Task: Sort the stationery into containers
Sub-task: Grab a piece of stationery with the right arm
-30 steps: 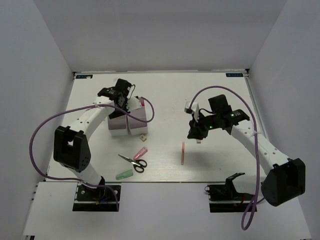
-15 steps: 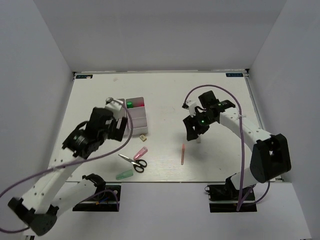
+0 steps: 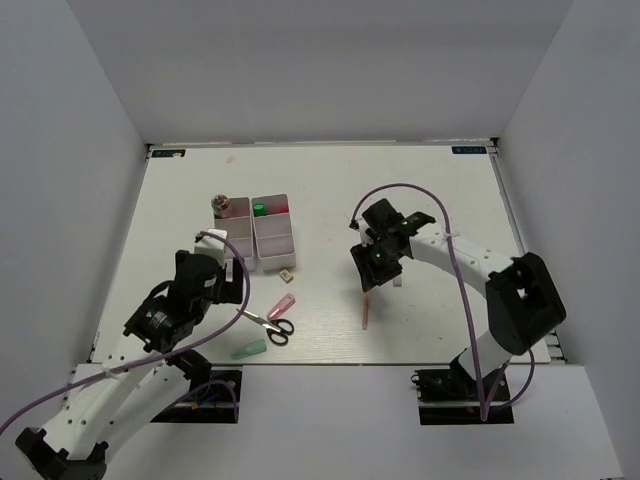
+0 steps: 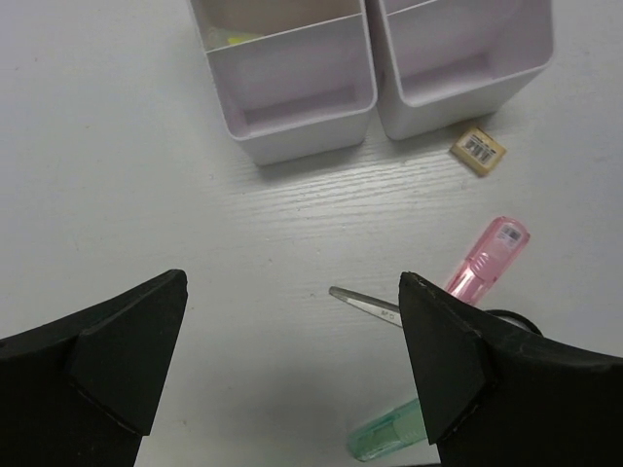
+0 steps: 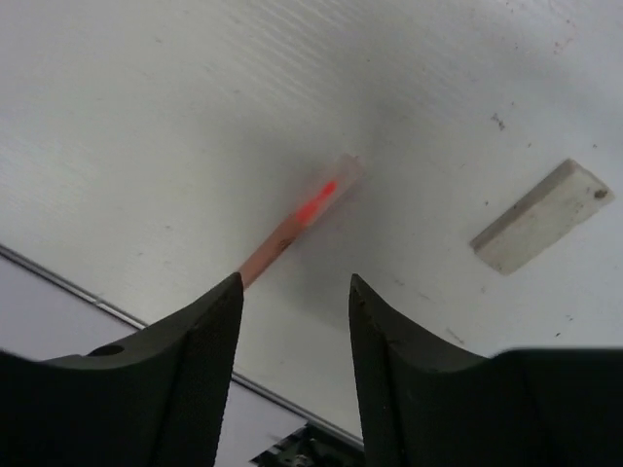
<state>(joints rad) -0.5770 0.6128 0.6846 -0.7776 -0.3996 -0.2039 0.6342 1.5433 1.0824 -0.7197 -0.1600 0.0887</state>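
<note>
Two white containers (image 3: 232, 240) (image 3: 273, 238) stand side by side at the table's left, and the left wrist view shows them as a left container (image 4: 302, 131) and a right container (image 4: 458, 97). My left gripper (image 3: 222, 287) (image 4: 292, 292) hangs open and empty just in front of them. Near it lie black-handled scissors (image 3: 268, 324) (image 4: 365, 304), a pink highlighter (image 3: 281, 306) (image 4: 487, 258) and a pale green marker (image 3: 249, 349) (image 4: 389, 436). My right gripper (image 3: 372, 270) (image 5: 293, 282) is open above the far end of a thin pink stick (image 3: 366, 308) (image 5: 297, 226).
A tan eraser (image 3: 287, 272) (image 4: 478, 149) lies by the right container's front corner. A white eraser (image 3: 398, 279) (image 5: 540, 216) lies right of the right gripper. Green and red items show in the right container's far compartment (image 3: 270, 208). The table's near edge runs close in front of the pink stick.
My left arm has drawn back from over the containers toward the near edge, and its jaws have opened wide. My right gripper has moved down toward the pink stick and opened.
</note>
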